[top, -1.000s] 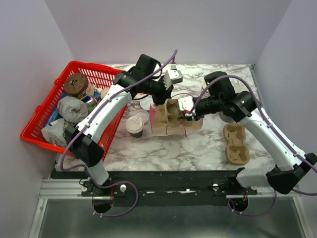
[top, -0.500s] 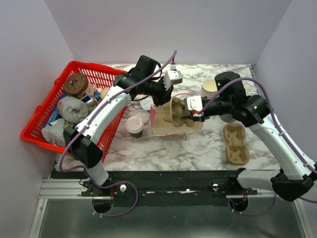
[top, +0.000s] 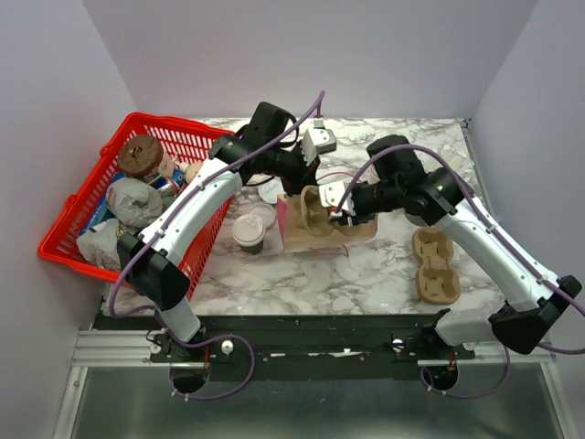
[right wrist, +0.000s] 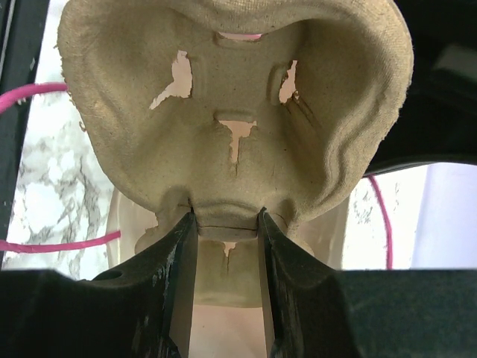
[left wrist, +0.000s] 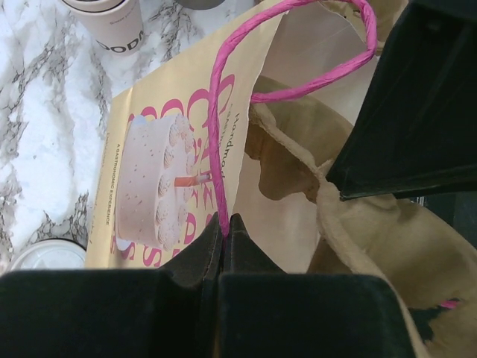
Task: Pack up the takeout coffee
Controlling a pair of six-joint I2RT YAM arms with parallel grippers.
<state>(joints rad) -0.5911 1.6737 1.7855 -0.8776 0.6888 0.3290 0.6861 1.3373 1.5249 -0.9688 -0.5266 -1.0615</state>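
**Bag held open, carrier at its mouth, coffee waiting outside**

We see the left gripper [left wrist: 225, 227] pinched tight on the pink handle [left wrist: 216, 112] of the paper bag [left wrist: 160, 134]. The bag stands on the marble table [top: 347, 274] with its mouth facing up. The right gripper [right wrist: 223, 224] has its jaws closed on the rim of a pulp cup carrier [right wrist: 231, 112] and holds it at the bag's opening. From above the carrier looks partly inside, though we cannot tell how deep.

The takeout coffee [top: 248, 232], white lid on, stands upright on the table just left of the bag and near the red basket [top: 69, 219]. Neither arm touches it. A second carrier [top: 435, 265] lies well apart on the right side of the table.

By our reading the packing is only partly done. The bag is opened and the carrier is on its way in, but the cup itself is not yet packed. What appears to be left is to seat the carrier in the bag, let it go, then lift the coffee and set it into one of the carrier's wells.
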